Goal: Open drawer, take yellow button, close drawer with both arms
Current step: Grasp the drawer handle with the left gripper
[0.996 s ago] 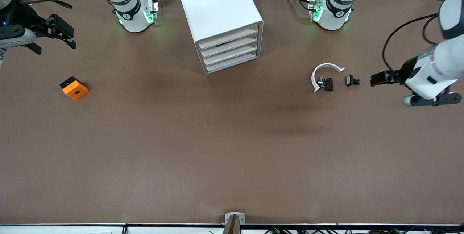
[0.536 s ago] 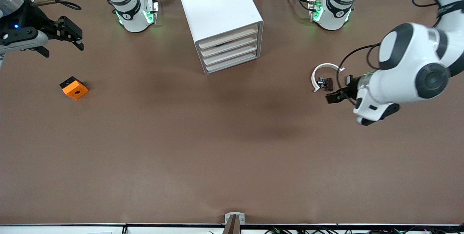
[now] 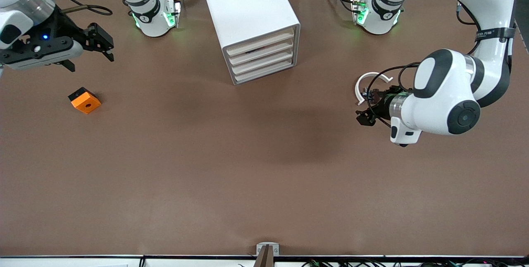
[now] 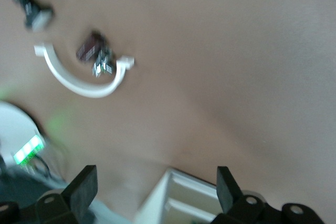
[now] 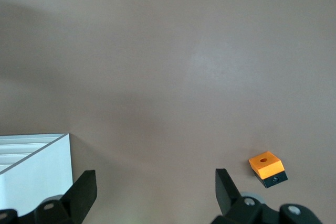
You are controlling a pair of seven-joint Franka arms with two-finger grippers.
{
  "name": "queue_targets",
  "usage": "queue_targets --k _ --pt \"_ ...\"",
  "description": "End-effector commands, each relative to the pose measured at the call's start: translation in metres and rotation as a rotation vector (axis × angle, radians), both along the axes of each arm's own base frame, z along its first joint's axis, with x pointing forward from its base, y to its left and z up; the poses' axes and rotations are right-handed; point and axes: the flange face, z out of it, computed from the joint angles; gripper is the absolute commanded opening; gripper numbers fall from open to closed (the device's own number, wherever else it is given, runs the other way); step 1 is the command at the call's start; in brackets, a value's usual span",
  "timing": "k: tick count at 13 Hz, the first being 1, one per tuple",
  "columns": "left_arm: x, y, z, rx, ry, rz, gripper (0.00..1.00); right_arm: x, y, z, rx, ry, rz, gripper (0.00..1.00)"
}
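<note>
The white cabinet (image 3: 248, 15) stands at the table's back middle, all four cream drawers shut; the top drawer (image 3: 261, 39) is flush. The button is hidden. My left gripper (image 3: 363, 117) hangs open and empty over the table beside a white arc piece (image 3: 363, 83), toward the left arm's end. In the left wrist view the gripper (image 4: 155, 190) frames a corner of the cabinet (image 4: 178, 198). My right gripper (image 3: 105, 46) is open and empty over the table toward the right arm's end, above the orange block (image 3: 84, 101). The right wrist view shows its gripper (image 5: 155, 190) open.
A small dark part (image 3: 374, 94) lies inside the white arc; both show in the left wrist view, the arc (image 4: 79, 82) and the part (image 4: 94, 51), with another small black part (image 4: 34, 14) beside them. The orange block (image 5: 268, 167) and cabinet corner (image 5: 31, 166) show in the right wrist view.
My left arm has swung in from the table's end to beside the white arc, now covering the small black part. My right gripper has moved toward the cabinet.
</note>
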Motion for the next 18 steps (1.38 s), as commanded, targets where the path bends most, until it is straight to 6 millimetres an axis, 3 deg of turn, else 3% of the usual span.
queue_targets --k 1,3,5,12,15,18 --pt "0.021 0.016 -0.026 0.031 0.271 0.484 1.0 0.014 0.019 0.003 -0.021 -0.014 0.009 1.0" --pt "0.017 -0.005 -0.029 0.052 0.301 0.497 1.0 0.017 0.033 0.002 -0.021 -0.016 0.028 1.0" --pt "0.013 -0.012 -0.048 0.085 0.361 0.512 1.0 0.018 0.04 0.0 -0.021 -0.016 0.033 1.0" --pt "-0.013 -0.08 -0.11 0.229 0.775 0.704 1.0 0.019 0.062 -0.001 -0.002 -0.036 -0.305 1.0" --pt "-0.049 -0.152 -0.118 0.365 0.828 0.687 1.0 0.015 0.073 -0.002 0.007 -0.031 -0.478 1.0" --pt "-0.084 -0.199 -0.116 0.454 0.846 0.621 1.0 0.013 0.075 -0.002 0.006 -0.021 -0.497 1.0"
